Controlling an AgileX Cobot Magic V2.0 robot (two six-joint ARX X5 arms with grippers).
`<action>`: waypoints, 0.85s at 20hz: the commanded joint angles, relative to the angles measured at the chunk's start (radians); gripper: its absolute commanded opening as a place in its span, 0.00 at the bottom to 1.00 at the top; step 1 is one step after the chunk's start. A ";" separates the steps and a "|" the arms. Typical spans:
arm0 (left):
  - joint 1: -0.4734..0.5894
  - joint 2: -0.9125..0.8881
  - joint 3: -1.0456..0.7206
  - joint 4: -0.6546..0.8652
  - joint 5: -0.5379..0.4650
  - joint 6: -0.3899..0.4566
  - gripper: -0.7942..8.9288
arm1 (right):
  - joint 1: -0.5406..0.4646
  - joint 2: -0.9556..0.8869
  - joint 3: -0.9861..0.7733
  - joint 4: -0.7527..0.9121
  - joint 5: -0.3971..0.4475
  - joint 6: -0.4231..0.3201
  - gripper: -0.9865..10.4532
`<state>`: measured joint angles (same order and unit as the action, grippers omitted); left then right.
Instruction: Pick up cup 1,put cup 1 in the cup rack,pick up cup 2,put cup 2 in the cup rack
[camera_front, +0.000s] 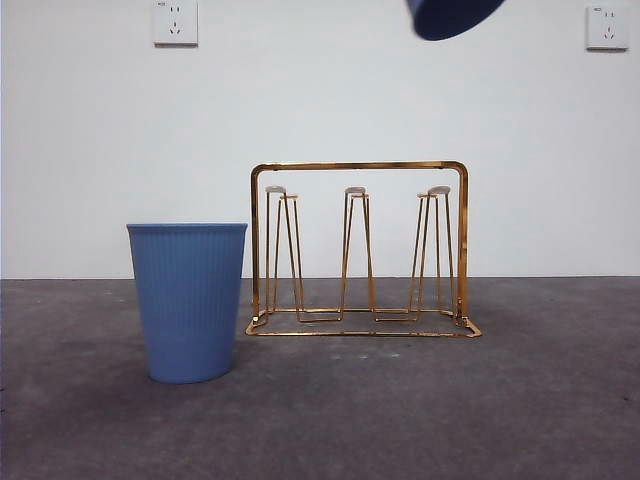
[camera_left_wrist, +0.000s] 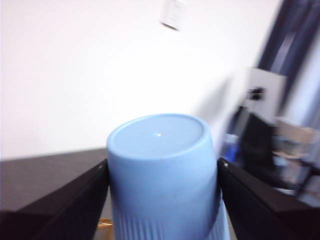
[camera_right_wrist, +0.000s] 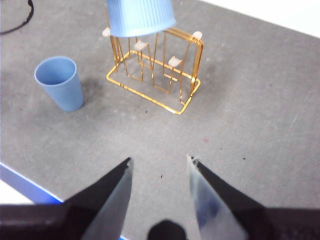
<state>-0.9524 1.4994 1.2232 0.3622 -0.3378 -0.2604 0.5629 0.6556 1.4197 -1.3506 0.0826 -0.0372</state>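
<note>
Nearest to us in the front view, a light blue ribbed cup (camera_front: 188, 300) is standing upright on the grey counter (camera_front: 520, 400), mouth up, just beside the cup rack (camera_front: 360, 250) at its 9 o'clock, and not touching it as far as we can tell. We are seeing the gold wire rack standing flat on its base, its capped prongs bare.

We are watching the left end effector (camera_left_wrist: 162, 200) gripping a second blue cup (camera_left_wrist: 162, 175) upside down, base toward the wrist camera, both black jaws pressing its ribbed wall from either side. In the front view only the dark rim of that cup is showing at the top edge, at about 1 o'clock above the rack; from the right wrist view it is hanging over the rack's prongs, clear of them.

We are seeing the right end effector (camera_right_wrist: 160, 165) waiting with its jaws apart and holding nothing, well away from the rack, with open counter lying between them. A blue counter edge (camera_right_wrist: 25, 185) is running close by it.
</note>
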 joint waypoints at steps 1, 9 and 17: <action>-0.008 0.048 0.001 0.041 -0.056 0.097 0.07 | 0.001 -0.009 -0.008 -0.010 0.004 0.018 0.25; -0.008 0.275 0.097 0.088 -0.157 0.142 0.07 | 0.001 -0.011 -0.008 -0.013 0.004 0.013 0.25; 0.021 0.405 0.151 0.080 -0.186 0.141 0.07 | 0.001 -0.013 -0.009 -0.025 0.004 0.010 0.25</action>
<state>-0.9363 1.9003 1.3708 0.4316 -0.5152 -0.1303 0.5629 0.6491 1.4189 -1.3529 0.0826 -0.0338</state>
